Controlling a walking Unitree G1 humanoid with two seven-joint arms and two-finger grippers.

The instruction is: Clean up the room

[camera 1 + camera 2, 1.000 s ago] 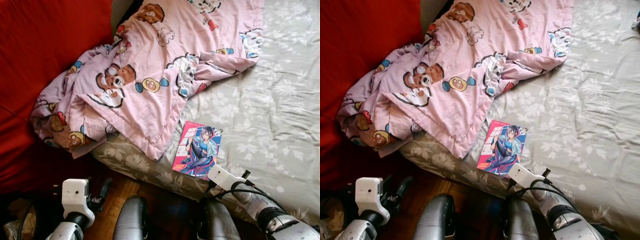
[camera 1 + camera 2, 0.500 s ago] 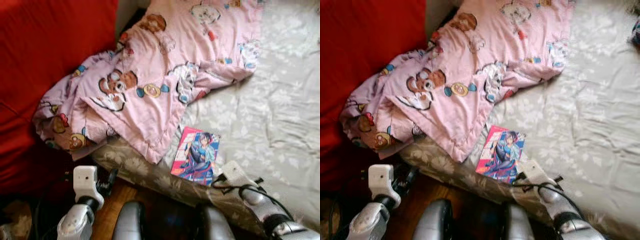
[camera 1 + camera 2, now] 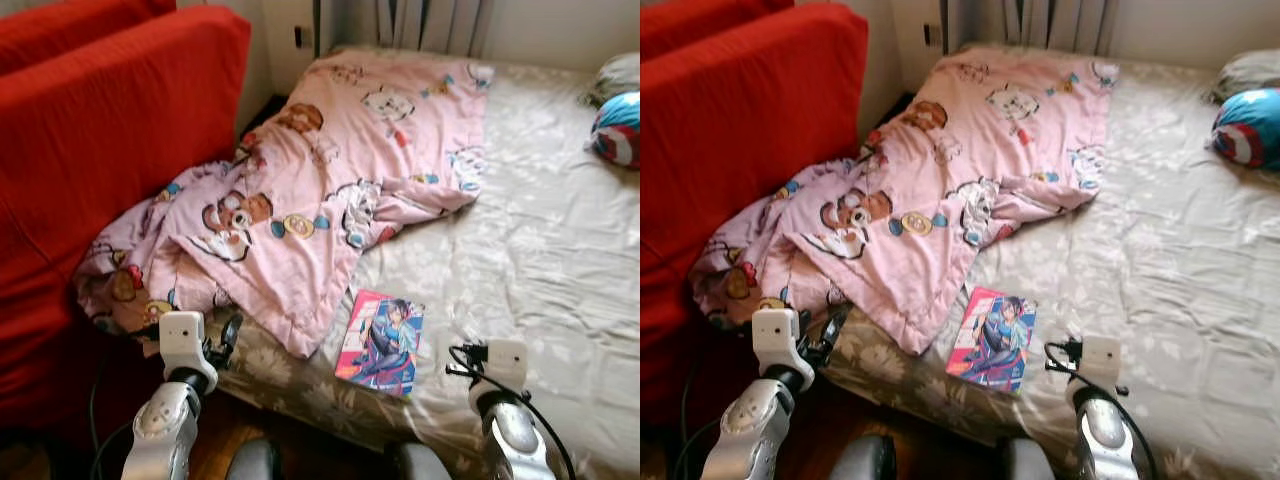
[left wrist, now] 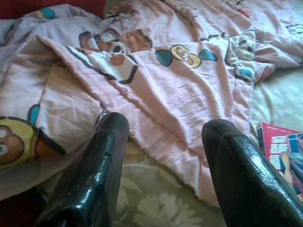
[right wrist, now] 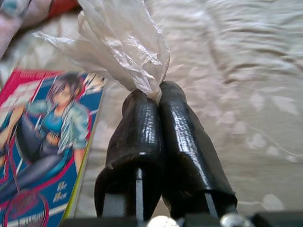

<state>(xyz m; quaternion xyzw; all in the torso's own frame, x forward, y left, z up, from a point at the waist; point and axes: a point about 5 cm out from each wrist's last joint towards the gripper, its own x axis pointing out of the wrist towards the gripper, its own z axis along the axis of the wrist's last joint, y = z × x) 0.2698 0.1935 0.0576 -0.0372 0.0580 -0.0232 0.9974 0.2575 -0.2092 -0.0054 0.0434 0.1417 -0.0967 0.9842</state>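
Head views: bed [image 3: 560,250] w/ pink blanket [image 3: 330,190] bunched toward red sofa [image 3: 90,150]; comic book [image 3: 380,342] lies flat near bed's front edge, beside blanket's lower corner. Blue ball [image 3: 617,128] at far right. Left gripper [image 3: 228,335] sits at bed's front edge below blanket; right arm [image 3: 505,420] is over the sheet, right of book.

L wrist: fingers [image 4: 94,175] spread wide, nothing between, over blanket hem.

R wrist: right gripper [image 5: 158,94] pressed closed on crumpled plastic wrapper [image 5: 118,45], just beside book.
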